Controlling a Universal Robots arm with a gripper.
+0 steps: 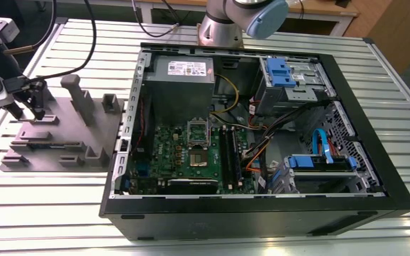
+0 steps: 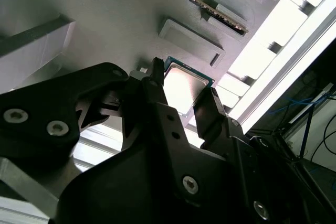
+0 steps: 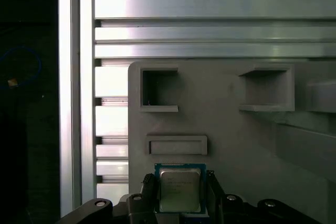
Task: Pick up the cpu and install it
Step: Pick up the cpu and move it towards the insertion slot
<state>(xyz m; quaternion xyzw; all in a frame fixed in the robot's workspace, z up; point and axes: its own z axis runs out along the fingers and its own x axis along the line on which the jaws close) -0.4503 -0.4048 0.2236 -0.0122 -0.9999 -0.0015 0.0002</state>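
the small flat square cpu (image 3: 179, 191) with a silvery metal top and a thin green rim is held up above the grey stepped plastic block (image 3: 236, 145), near the block's edge. the black gripper (image 3: 180, 181) has one of its jaws at each side of the cpu, against its edges; they pinch it. the block lies on the ribbed metal bench (image 1: 48, 213), beside the open black computer case (image 1: 262, 218), toward the exterior view's left.
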